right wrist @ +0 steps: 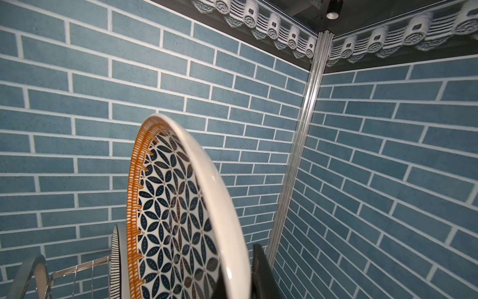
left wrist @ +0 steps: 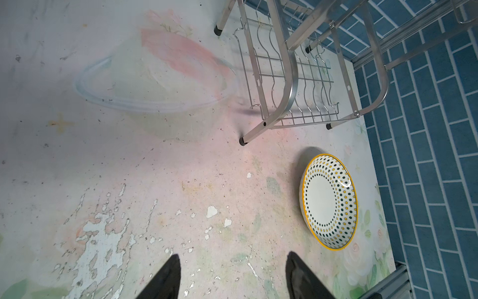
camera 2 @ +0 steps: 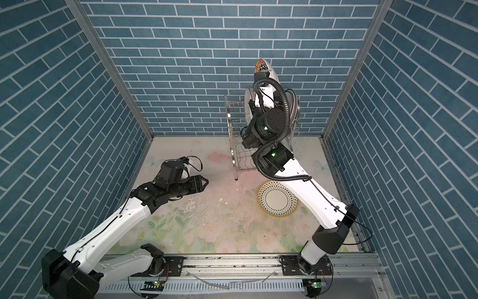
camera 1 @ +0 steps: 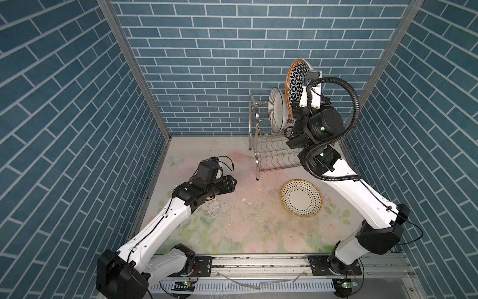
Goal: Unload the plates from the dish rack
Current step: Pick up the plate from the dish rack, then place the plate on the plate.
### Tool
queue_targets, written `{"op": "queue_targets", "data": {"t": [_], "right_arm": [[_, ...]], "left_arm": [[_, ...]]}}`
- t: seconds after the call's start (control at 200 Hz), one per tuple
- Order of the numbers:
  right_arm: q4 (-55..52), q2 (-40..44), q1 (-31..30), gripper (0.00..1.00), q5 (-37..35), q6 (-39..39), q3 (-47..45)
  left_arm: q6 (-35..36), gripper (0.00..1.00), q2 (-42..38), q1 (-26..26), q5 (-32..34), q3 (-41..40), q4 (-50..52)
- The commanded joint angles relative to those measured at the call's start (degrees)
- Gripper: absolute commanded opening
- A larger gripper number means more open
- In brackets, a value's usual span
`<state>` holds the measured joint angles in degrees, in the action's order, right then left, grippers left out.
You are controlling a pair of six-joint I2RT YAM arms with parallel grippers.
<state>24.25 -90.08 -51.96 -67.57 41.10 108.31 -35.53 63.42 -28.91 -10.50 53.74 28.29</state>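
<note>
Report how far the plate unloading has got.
Done: dotted plate lies flat on the table. In hand: right jaws shut on the geometric plate, raised above the dish rack. Left: striped plate stands racked; others behind the arm are mostly hidden.

Dish rack (camera 1: 269, 152): shiny steel wire, two tiers, standing back right on the desk (camera 1: 232, 227). Striped-rim plate (camera 1: 278, 108): white, upright on edge in upper tier. Geometric plate (right wrist: 176, 220): black-white petals, orange rim band, upright, raised above the rack, rim pinched in my right tool (right wrist: 240, 282). Dotted plate (camera 1: 301, 198): yellow edge, flat on desk, face up, near rack's front.
</note>
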Motion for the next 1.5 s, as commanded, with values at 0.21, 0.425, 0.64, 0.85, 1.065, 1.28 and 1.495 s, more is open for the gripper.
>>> {"op": "queue_targets", "data": {"t": [0.21,0.425,0.64,0.85,1.065,1.28,1.495], "right_arm": [[10.7,15.9,0.6,0.00,-0.6,3.8,-12.4],[8.3,27.3,1.7,0.00,-2.6,2.9,-24.2],[-1.8,40.8,2.9,0.00,-8.6,-6.2,-37.6],[-38.9,54.0,3.2,0.00,-14.7,-36.7,-44.4],[-86.1,57.0,3.3,0.00,-9.6,-77.7,-41.8],[-93.1,57.1,3.3,0.00,1.0,-89.5,-47.1],[-88.3,60.5,3.3,0.00,8.5,-90.4,-53.3]], "left_arm": [[-1.0,0.66,6.0,-7.6,2.6,6.0,-2.6],[-1.5,0.65,11.6,-13.9,4.1,9.2,-4.6],[-1.8,0.64,19.4,-19.5,3.8,12.2,-6.5],[-3.5,0.63,21.4,-21.2,3.3,9.1,-12.7],[-5.1,0.63,24.3,-21.8,1.3,5.2,-18.1],[-6.3,0.62,24.0,-21.9,1.1,1.9,-21.5],[-6.6,0.62,23.8,-21.9,1.0,0.8,-22.7]]}}
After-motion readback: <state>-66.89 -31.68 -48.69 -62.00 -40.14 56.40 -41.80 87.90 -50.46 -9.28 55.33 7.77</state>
